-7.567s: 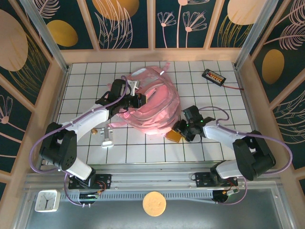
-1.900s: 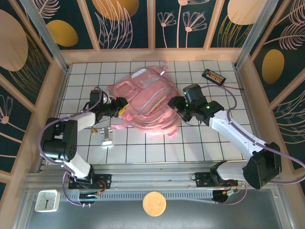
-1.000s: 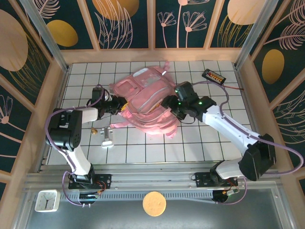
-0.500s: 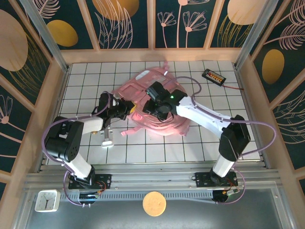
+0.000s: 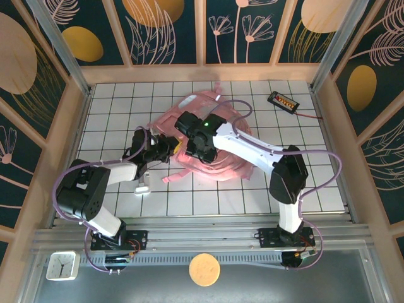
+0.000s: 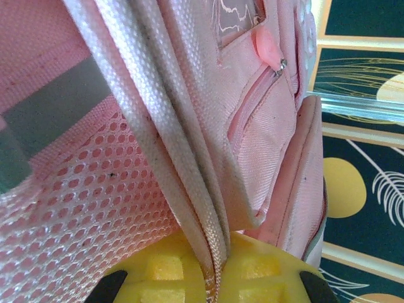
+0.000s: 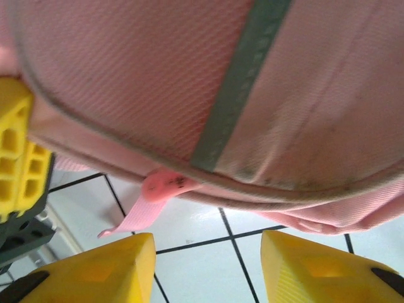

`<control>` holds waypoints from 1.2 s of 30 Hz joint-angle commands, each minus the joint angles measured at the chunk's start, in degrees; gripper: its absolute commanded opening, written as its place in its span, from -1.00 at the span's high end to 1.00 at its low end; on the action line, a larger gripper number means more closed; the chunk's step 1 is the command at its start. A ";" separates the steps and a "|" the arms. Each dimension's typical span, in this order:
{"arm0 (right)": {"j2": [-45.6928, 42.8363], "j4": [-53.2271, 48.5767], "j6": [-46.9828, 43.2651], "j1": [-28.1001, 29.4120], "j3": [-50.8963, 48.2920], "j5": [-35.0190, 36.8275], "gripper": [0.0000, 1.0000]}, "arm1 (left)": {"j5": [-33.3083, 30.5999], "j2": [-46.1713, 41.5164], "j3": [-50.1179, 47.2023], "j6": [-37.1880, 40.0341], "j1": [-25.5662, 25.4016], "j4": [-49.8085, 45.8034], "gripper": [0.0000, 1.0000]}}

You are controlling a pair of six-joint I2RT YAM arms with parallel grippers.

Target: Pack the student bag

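A large pink student bag [image 5: 205, 106] lies slumped on the white-tiled counter [image 5: 303, 183], slightly left of centre and toward the far side. The left arm reaches in from the near left to the bag's left edge. The right arm stretches across from the near right and lies over the top of the bag. Up close, the yellow left fingers [image 6: 189, 268] are pressed together, pinching a doubled ridge of pale webbing where it runs beside pink mesh. A zipped pocket with a pink zip pull [image 6: 268, 47] sits further up the fabric. The yellow right fingers [image 7: 107, 262] are spread with nothing between them but bare tile, poised just under the bag's bulging lower edge. A small pink tab [image 7: 148, 202] droops there toward the counter. The bag looks soft and floppy, probably light. It would likely sag, fold and slide on the tiles rather than hold its shape, and its shiny panels may be slippery. The stitched seams, webbing, straps or zip tabs seem the surest places to take hold, with one side anchored while the other pulls. A small black device [image 5: 281, 100] rests at the far right, well apart.
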 commanded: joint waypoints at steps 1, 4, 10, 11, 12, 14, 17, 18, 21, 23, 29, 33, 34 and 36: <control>-0.64 -0.87 5.60 -0.97 -2.80 3.70 0.05 | 2.56 -2.51 -0.53 -2.42 -1.13 8.87 1.00; -0.92 2.92 7.90 -1.34 -5.05 3.72 0.09 | 2.34 -2.80 -0.78 -2.55 -1.52 9.21 1.00; 0.20 6.19 10.62 -1.49 -4.76 5.07 0.10 | 2.46 -3.15 -1.83 -2.81 -1.70 9.83 1.00; 0.41 6.32 10.67 -1.46 -4.28 5.05 0.11 | 2.51 -3.17 -1.97 -2.81 -1.70 9.91 1.00; 0.67 6.11 10.68 -1.33 -3.82 4.97 0.11 | 2.60 -3.18 -2.16 -2.81 -1.70 10.07 1.00; 1.15 5.71 10.92 -1.14 -2.91 5.18 0.11 | 2.64 -3.17 -2.23 -2.86 -1.72 10.26 1.00; 1.63 6.01 10.95 -1.13 -2.13 4.68 0.10 | 2.87 -2.93 -2.18 -3.01 -1.72 10.61 1.00; 1.78 5.97 10.84 -1.06 -1.76 4.74 0.10 | 2.94 -2.83 -2.10 -2.99 -1.70 10.62 1.00; 2.02 5.17 10.44 -0.76 0.13 4.95 0.11 | 3.15 -2.50 -1.94 -3.10 -1.70 11.04 1.00; 2.00 4.46 10.33 -0.26 1.34 5.40 0.11 | 2.99 -2.47 -1.97 -3.21 -1.70 11.06 1.00; 3.58 4.29 9.17 -0.43 1.68 5.27 0.10 | 2.47 -2.99 -2.36 -3.52 -1.66 11.36 1.00; 5.56 3.87 7.77 -0.86 1.68 5.02 0.06 | 2.04 -3.55 -2.53 -3.43 -1.70 10.84 1.00; 6.00 3.54 7.52 -0.95 1.52 5.06 0.06 | 1.90 -3.66 -2.54 -3.43 -1.72 10.73 1.00; 6.56 2.72 6.81 -0.96 1.41 5.64 0.05 | 1.68 -3.86 -2.54 -3.43 -1.70 10.56 1.00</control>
